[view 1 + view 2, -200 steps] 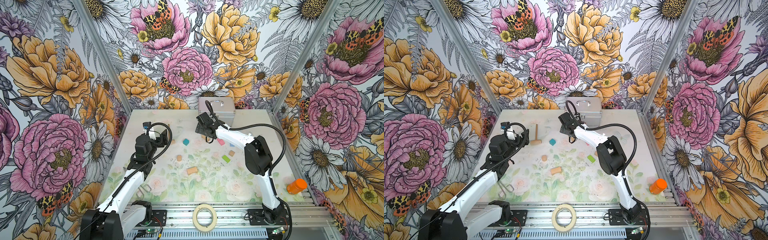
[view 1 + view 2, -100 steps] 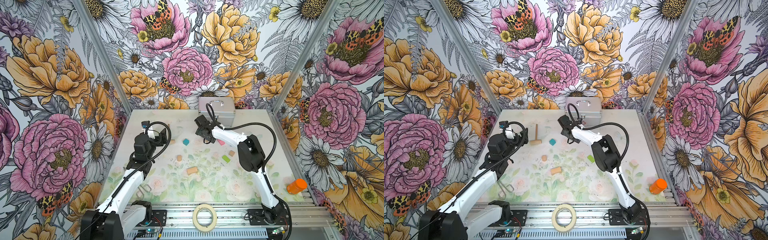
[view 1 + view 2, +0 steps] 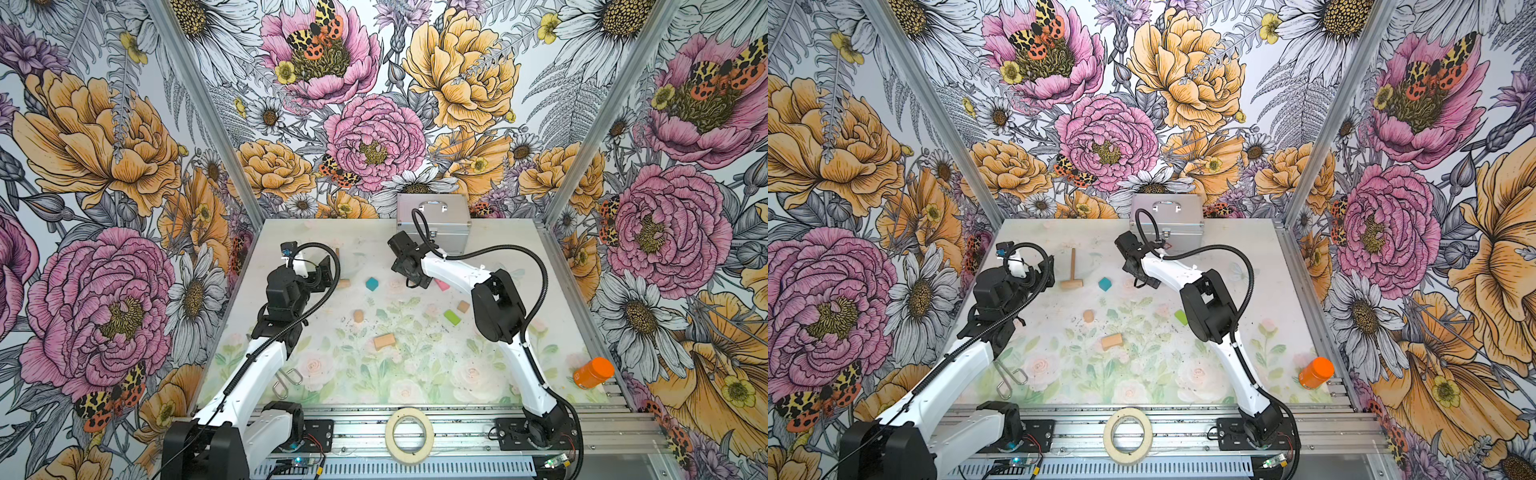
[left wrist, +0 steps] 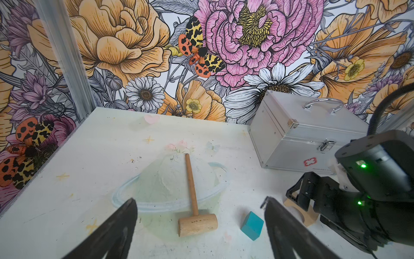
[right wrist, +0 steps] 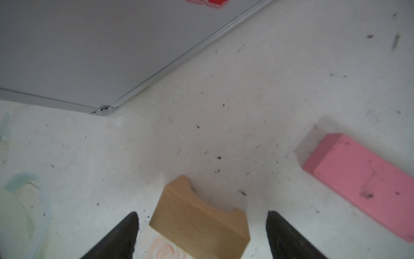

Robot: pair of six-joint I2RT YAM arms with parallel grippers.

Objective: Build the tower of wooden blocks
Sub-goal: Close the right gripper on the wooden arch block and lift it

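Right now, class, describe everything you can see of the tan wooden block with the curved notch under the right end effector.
The tan wooden block with the curved notch looks like plain, unpainted wood with faint grain. It lies flat on the white table, its arch-shaped cut opening sideways. It sits between the open fingers of the right end effector, a gap showing on each side; only the table touches it.

The right arm (image 3: 457,272) has folded inward, its elbow swinging toward the middle of the surface (image 3: 357,232). The right gripper (image 5: 201,216) has edged slightly leftward before the silver case (image 3: 434,220), over the arched tan block (image 5: 199,226).
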